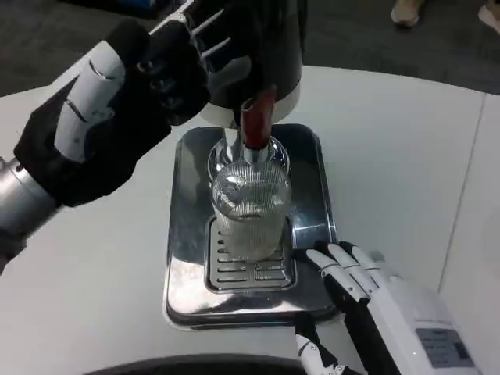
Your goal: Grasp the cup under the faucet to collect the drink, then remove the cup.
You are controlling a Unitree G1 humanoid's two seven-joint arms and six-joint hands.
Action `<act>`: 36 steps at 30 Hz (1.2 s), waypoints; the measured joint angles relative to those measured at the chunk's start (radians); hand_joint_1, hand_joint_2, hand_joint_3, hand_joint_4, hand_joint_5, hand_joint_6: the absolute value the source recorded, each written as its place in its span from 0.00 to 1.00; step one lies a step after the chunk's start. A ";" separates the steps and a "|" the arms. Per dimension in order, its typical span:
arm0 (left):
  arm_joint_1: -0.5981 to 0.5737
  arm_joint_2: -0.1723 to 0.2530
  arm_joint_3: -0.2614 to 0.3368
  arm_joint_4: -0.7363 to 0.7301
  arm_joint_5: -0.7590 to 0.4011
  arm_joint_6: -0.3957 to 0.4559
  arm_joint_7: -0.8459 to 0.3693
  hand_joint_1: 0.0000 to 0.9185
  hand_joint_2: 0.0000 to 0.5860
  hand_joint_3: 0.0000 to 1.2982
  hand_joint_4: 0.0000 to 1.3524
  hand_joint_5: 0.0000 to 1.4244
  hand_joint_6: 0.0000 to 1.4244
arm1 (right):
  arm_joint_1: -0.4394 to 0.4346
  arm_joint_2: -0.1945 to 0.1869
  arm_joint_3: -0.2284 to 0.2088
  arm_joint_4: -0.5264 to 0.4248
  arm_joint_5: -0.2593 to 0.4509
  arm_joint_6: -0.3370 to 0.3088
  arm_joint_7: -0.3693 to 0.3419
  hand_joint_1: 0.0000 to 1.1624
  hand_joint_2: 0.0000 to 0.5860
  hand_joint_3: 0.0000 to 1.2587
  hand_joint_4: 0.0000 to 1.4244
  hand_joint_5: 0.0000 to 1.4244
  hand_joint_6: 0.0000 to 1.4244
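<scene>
A clear ribbed cup (250, 211) stands upright on the drip grate of a steel tray (187, 234), right under the faucet with its red lever (255, 121). The black dispenser (258, 47) rises behind it. My left hand (125, 109) is raised at the upper left, its fingertips close to the dispenser body and the lever; I cannot tell whether they touch. It holds nothing. My right hand (367, 297) lies low at the tray's front right corner, fingers apart, a little short of the cup.
The round white table (391, 156) spreads to both sides of the tray. A dark floor lies beyond its far edge, with someone's feet (414, 12) at the top right.
</scene>
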 measured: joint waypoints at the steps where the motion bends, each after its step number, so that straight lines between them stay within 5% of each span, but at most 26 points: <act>1: -0.012 -0.009 -0.006 0.011 0.008 0.001 -0.007 0.00 0.39 0.00 0.00 0.03 0.01 | 0.003 0.000 0.000 -0.001 0.000 0.000 0.000 0.31 0.96 0.16 0.07 0.06 0.07; 14: -0.127 -0.098 -0.067 0.152 0.144 -0.037 -0.077 0.00 0.36 0.00 0.00 0.05 0.02 | 0.013 0.000 -0.021 -0.014 0.026 0.000 -0.001 0.31 0.96 0.16 0.08 0.07 0.08; 20: -0.136 -0.106 -0.082 0.151 0.201 -0.094 -0.095 0.00 0.31 0.00 0.00 0.05 0.03 | 0.028 -0.001 -0.037 -0.019 0.039 0.000 -0.017 0.31 0.96 0.17 0.10 0.08 0.11; 30: -0.136 -0.064 -0.121 0.108 0.311 -0.213 -0.112 0.00 0.29 0.01 0.00 0.06 0.04 | 0.031 -0.002 -0.037 -0.019 0.049 0.000 -0.018 0.31 0.96 0.17 0.10 0.08 0.11; 36: -0.136 -0.004 -0.153 0.090 0.424 -0.381 -0.118 0.00 0.28 0.01 0.00 0.06 0.04 | 0.025 -0.001 -0.039 -0.019 0.051 0.000 -0.018 0.31 0.94 0.14 0.09 0.08 0.11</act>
